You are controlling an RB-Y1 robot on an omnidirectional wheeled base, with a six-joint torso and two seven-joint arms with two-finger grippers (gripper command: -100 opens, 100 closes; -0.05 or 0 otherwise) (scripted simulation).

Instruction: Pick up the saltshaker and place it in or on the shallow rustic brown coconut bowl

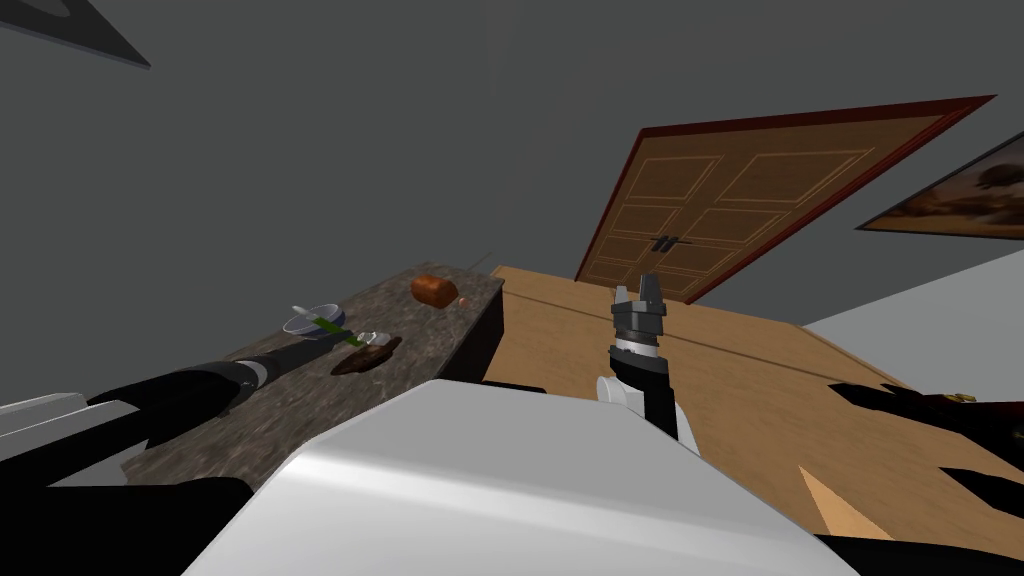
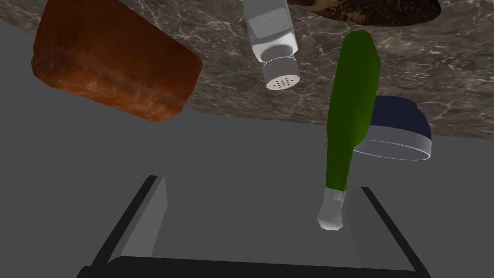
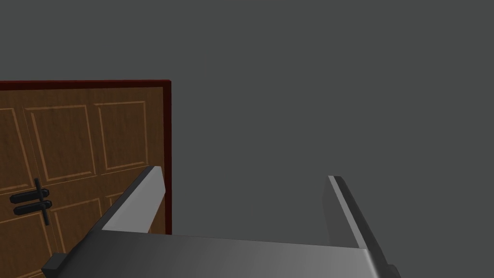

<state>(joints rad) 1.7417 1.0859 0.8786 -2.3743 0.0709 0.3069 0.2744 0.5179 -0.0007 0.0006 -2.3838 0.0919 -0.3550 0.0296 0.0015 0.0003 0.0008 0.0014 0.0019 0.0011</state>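
Note:
The saltshaker (image 2: 272,43), clear with a white perforated cap, stands on the marble counter (image 2: 434,72), a short way beyond my left gripper (image 2: 255,212). That gripper is open and holds nothing. The dark brown coconut bowl (image 2: 376,12) lies just in front of the shaker. In the head view the shaker (image 1: 374,338) sits at the rim of the bowl (image 1: 365,357), and my left gripper (image 1: 345,343) reaches in from the left. A green bottle (image 2: 352,111) stands close by one left fingertip (image 2: 359,212). My right gripper (image 1: 640,292) is open, raised over the floor.
A reddish-brown loaf (image 1: 433,290) lies at the counter's far end. A blue-grey bowl (image 2: 400,135) stands behind the green bottle. A wooden double door (image 1: 740,200) is set in the grey wall, with wooden floor (image 1: 760,390) to the counter's right.

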